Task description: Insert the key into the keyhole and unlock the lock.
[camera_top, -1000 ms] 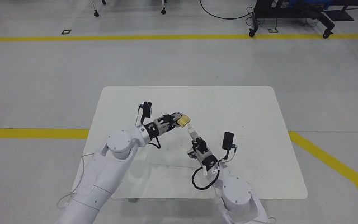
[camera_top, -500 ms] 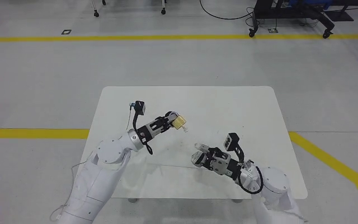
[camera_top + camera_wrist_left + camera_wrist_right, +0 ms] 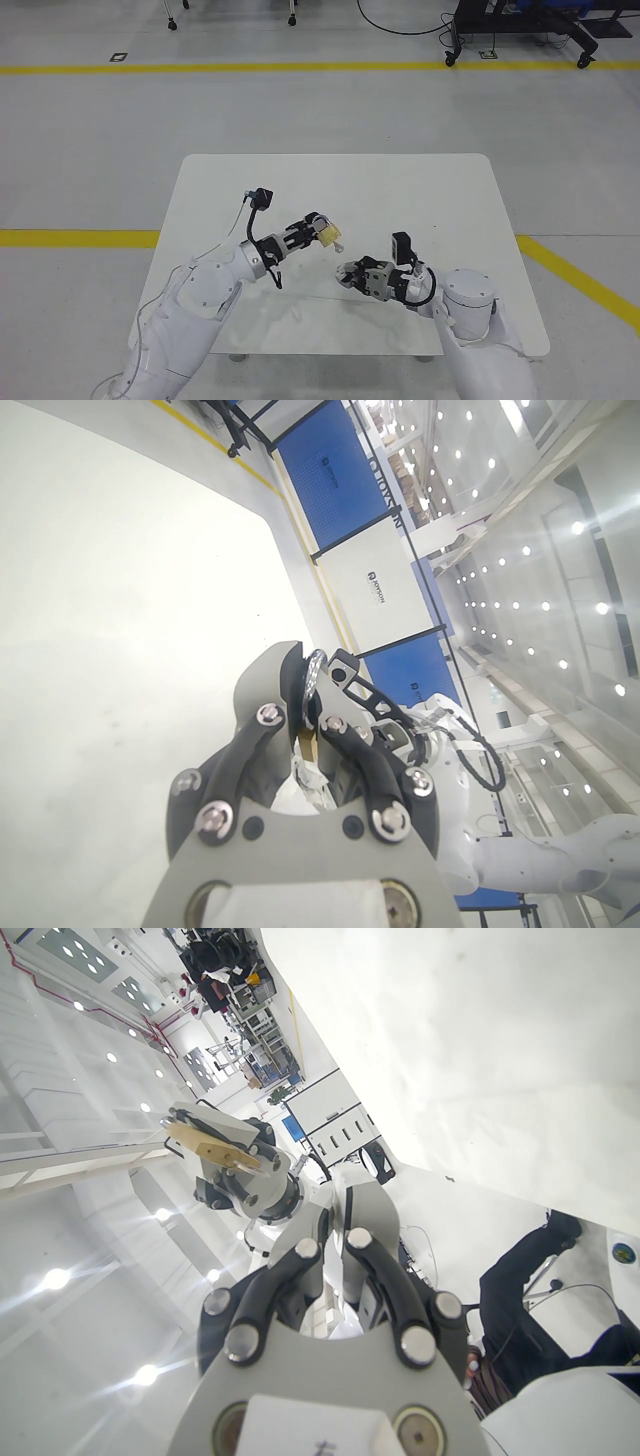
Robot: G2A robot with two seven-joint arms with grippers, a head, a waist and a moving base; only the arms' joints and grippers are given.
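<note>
A brass padlock (image 3: 325,233) hangs above the middle of the white table (image 3: 430,190), with my left gripper (image 3: 316,226) shut on it. In the left wrist view the left gripper (image 3: 306,672) pinches the steel shackle (image 3: 311,680), and the brass body (image 3: 308,746) sits between the fingers. A silver key (image 3: 246,1164) sticks out of the base of the padlock (image 3: 197,1140). The key (image 3: 340,243) points toward my right gripper (image 3: 347,273), which is well above the table and apart from it. The right gripper (image 3: 345,1195) is shut with nothing in it.
The table's front edge (image 3: 330,352) lies close behind both arms. Bare tabletop stretches to the far edge (image 3: 335,156) and the right side. Yellow floor lines (image 3: 60,238) run beside the table.
My right gripper was at the key under the padlock; it has shut and drawn back toward the front right. The left arm shifted slightly with the padlock, and the key stays in it.
</note>
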